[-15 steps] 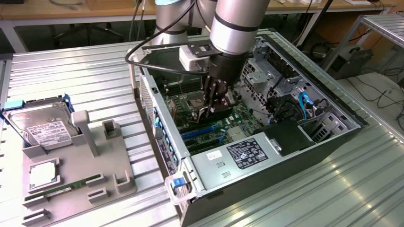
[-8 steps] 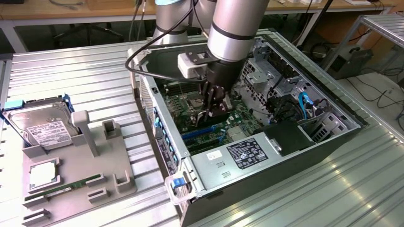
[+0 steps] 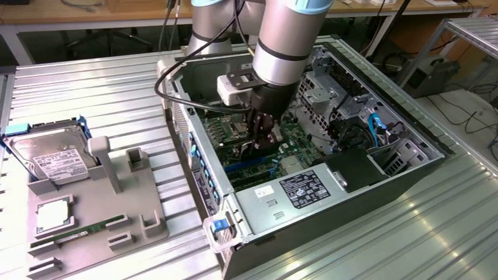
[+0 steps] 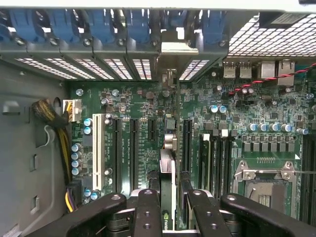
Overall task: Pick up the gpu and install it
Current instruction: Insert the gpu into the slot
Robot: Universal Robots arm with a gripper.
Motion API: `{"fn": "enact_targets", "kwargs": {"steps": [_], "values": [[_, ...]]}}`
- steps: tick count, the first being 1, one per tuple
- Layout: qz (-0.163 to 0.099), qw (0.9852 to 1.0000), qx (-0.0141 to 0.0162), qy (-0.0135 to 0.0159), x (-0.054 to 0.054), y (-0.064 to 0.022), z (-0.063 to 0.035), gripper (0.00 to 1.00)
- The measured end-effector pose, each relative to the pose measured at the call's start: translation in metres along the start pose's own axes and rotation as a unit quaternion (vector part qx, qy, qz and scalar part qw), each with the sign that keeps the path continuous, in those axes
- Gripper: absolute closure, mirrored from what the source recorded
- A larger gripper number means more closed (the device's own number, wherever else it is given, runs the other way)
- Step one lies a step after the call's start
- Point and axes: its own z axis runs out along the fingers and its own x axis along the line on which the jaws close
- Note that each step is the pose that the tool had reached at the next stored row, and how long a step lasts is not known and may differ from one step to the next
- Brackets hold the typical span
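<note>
My gripper [image 3: 260,139] reaches down into the open computer case [image 3: 404,169], over the green motherboard [image 4: 133,106]. It is shut on the gpu [image 4: 168,190], a thin black card seen edge-on between the two black fingers [image 4: 148,212]. The card stands upright along an expansion slot in the wrist view. Its pale metal bracket [image 4: 178,48] sits against the case's rear slot openings. In the exterior view the gpu [image 3: 251,153] shows as a dark strip just under the fingertips, low over the board.
A grey fixture tray [image 3: 116,227] at the exterior view's left holds a silver hard drive [image 3: 48,158], a processor chip [image 3: 53,213] and a green memory stick [image 3: 87,228]. Blue slot latches [image 4: 98,22], yellow cables [image 4: 52,116], the CPU socket [image 4: 261,180] and the power supply [image 3: 305,188] surround the card.
</note>
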Motion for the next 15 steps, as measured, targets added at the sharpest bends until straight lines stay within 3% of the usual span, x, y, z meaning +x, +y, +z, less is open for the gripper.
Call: {"fn": "enact_targets", "kwargs": {"steps": [14, 15], "values": [[-0.002, 1.0000, 0.0000, -0.0038, 0.0016, 0.0032, 0.0058, 0.74], [-0.002, 1.0000, -0.0013, -0.0039, 0.0017, 0.0031, 0.0057, 0.74]]}}
